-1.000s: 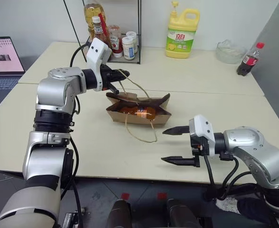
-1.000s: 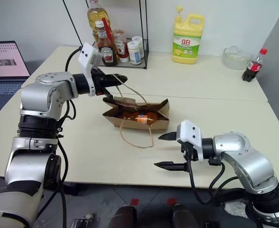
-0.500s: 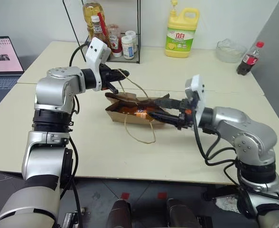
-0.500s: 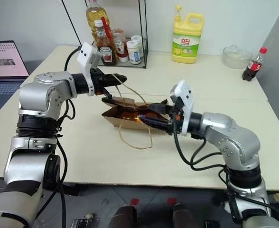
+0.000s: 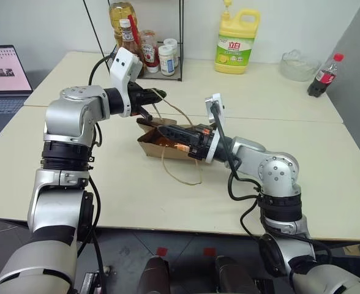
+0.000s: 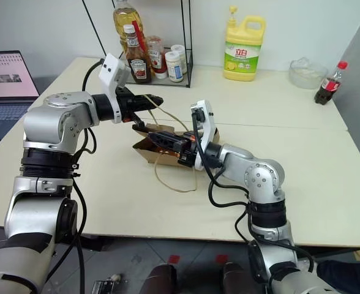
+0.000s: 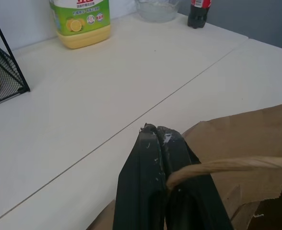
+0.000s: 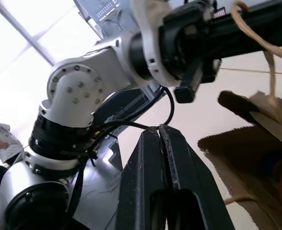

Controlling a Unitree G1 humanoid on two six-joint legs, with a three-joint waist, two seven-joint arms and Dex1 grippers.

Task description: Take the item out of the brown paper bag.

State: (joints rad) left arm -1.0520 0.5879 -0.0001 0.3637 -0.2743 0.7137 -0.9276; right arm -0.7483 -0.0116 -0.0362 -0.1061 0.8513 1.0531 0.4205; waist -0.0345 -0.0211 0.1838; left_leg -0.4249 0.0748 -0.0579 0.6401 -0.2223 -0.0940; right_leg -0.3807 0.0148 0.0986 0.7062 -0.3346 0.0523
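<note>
The right gripper (image 5: 163,130), fingers pressed together on nothing, reaches over the brown paper bag (image 5: 152,143) mid-table, the item (image 5: 179,146) lying inside, while the left gripper (image 5: 158,94) beyond pinches a cord handle (image 7: 227,166).

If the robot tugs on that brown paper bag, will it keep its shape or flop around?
Probably flop. The brown paper bag is creased where it stands open on the table, so it looks thin. The left gripper is shut on a cord handle, so a pull would likely lift the bag's mouth first.
</note>
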